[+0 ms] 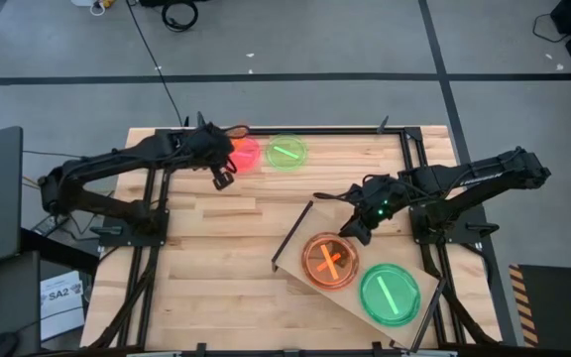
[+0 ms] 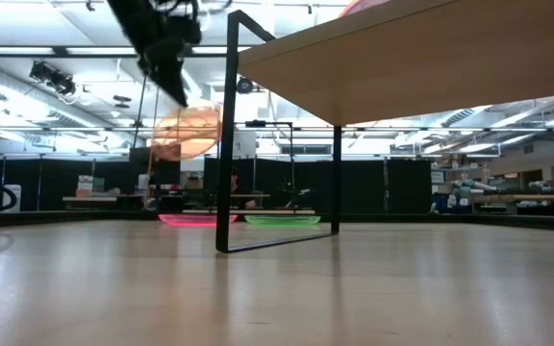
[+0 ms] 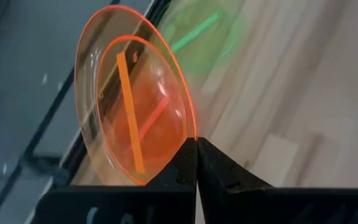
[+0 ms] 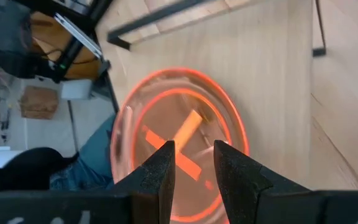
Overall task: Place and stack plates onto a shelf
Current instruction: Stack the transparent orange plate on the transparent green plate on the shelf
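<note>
Orange plate (image 3: 129, 118) pinched in left pincer (image 3: 196, 163), "SA2" label (image 1: 59, 293) beside table

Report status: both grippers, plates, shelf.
Left gripper shut on orange plate, lifted at the far edge near pink plate and green plate. Right gripper open over orange stack on shelf. Nothing blocking.

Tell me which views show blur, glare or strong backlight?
Left wrist view: the green plate behind the held orange plate is blurred. Low view: bright ceiling lights backlight the shelf, leaving its legs dark. High view: even light, plates glow.
</note>
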Available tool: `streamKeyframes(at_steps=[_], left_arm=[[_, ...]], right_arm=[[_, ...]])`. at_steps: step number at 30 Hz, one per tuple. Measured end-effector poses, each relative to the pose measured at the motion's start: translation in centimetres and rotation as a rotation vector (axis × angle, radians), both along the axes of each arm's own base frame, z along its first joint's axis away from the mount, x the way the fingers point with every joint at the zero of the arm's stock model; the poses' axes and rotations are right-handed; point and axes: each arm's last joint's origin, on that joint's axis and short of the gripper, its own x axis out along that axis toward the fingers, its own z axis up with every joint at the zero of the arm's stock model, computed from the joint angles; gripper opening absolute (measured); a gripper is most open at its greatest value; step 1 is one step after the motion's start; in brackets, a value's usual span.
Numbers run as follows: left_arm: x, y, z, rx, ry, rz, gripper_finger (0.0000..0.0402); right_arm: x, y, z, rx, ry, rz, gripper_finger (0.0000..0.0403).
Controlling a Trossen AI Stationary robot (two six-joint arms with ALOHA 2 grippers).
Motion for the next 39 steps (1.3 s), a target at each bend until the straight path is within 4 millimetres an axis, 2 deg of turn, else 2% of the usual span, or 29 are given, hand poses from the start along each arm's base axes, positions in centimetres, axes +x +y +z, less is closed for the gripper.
streamKeyframes(at_steps=[3, 9, 18, 22, 30, 39], left_arm=[[0.9, -1.3, 1.2, 0.051, -0.042, -0.064, 0.0004], [2.1, -4.1, 1.9, 0.144, -0.067, -0.209, 0.0004], [2.7, -8.0, 2.2, 0.299, -0.029, -0.345, 0.0004], [2.7, -9.5, 2.3, 0.379, 0.004, -0.406, 0.0004], [2.5, -11.4, 2.5, 0.537, 0.091, -0.525, 0.0004], [2.5, -12.3, 2.5, 0.686, 0.228, -0.731, 0.0004]], right_arm=[[0.4, -0.3, 0.4, 0.008, -0.052, -0.017, 0.0117], [1.3, -1.9, 1.4, 0.020, -0.182, -0.091, 0.0117], [2.3, -5.6, 3.1, -0.079, -0.385, -0.378, 0.0117], [2.3, -7.0, 3.7, -0.033, -0.445, -0.466, 0.0117], [2.2, -8.6, 3.9, 0.123, -0.457, -0.629, 0.0117], [2.3, -9.0, 4.3, 0.151, -0.501, -0.652, 0.0117]])
